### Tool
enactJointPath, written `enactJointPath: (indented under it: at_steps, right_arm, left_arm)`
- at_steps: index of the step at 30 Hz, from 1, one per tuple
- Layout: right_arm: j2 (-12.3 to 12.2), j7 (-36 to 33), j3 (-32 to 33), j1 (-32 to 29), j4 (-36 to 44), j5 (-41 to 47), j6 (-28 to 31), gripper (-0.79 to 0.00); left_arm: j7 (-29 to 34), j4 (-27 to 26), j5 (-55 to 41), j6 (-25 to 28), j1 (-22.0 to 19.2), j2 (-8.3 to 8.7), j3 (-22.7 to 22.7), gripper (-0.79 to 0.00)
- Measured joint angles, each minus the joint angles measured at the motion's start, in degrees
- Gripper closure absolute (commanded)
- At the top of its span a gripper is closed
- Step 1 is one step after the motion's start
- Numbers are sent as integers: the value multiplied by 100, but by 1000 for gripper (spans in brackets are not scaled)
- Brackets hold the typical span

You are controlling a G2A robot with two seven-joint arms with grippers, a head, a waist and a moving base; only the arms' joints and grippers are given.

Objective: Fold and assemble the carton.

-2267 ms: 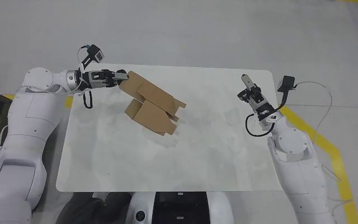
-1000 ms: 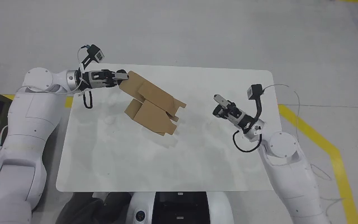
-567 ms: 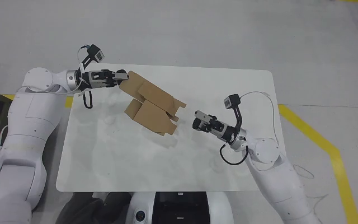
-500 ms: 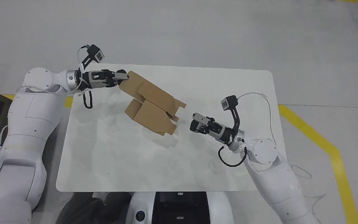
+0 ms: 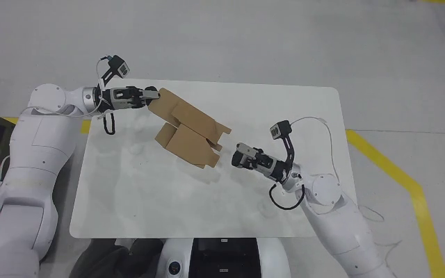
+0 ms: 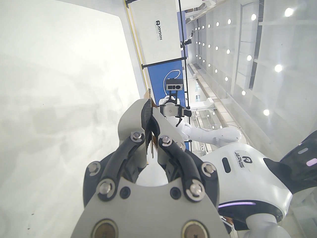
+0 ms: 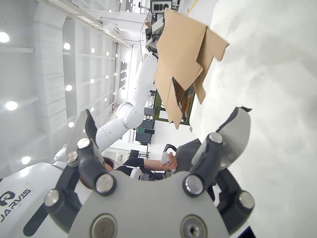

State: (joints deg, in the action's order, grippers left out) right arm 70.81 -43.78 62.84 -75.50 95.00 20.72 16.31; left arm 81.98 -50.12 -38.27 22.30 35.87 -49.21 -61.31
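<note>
Left gripper [image 5: 154, 95] is clamping shut on a thin edge flap of the carton [image 5: 191, 128], up by the table's [image 5: 278, 201] far left corner. Carton is hanging half-opened and slanted over the table's left-centre, brown faces showing. Right gripper [image 5: 235, 158] is hovering just beside the carton's near right corner, fingers spread wide, gripping nothing. A white background panel [image 6: 153, 23] is carrying one line of print.
</note>
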Motion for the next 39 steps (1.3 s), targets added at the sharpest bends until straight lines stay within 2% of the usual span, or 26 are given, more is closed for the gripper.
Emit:
enactJointPath:
  at_steps: [4,11,22,31,39]
  right_arm:
    - [77,-9,-305,151,-207,286,140,-785]
    - [171,32,-672,409,-528,241,338,-785]
    - [144,-235,-564,245,-141,572,501,-785]
    - [180,-471,-623,300,-29,1274,482,-782]
    - [278,-269,-852,517,-311,1398,565,-650]
  left_arm:
    - [0,0,0,0,0,0,0,0]
    - [0,0,0,0,0,0,0,0]
    - [0,0,0,0,0,0,0,0]
    - [0,0,0,0,0,0,0,0]
    - [0,0,0,0,0,0,0,0]
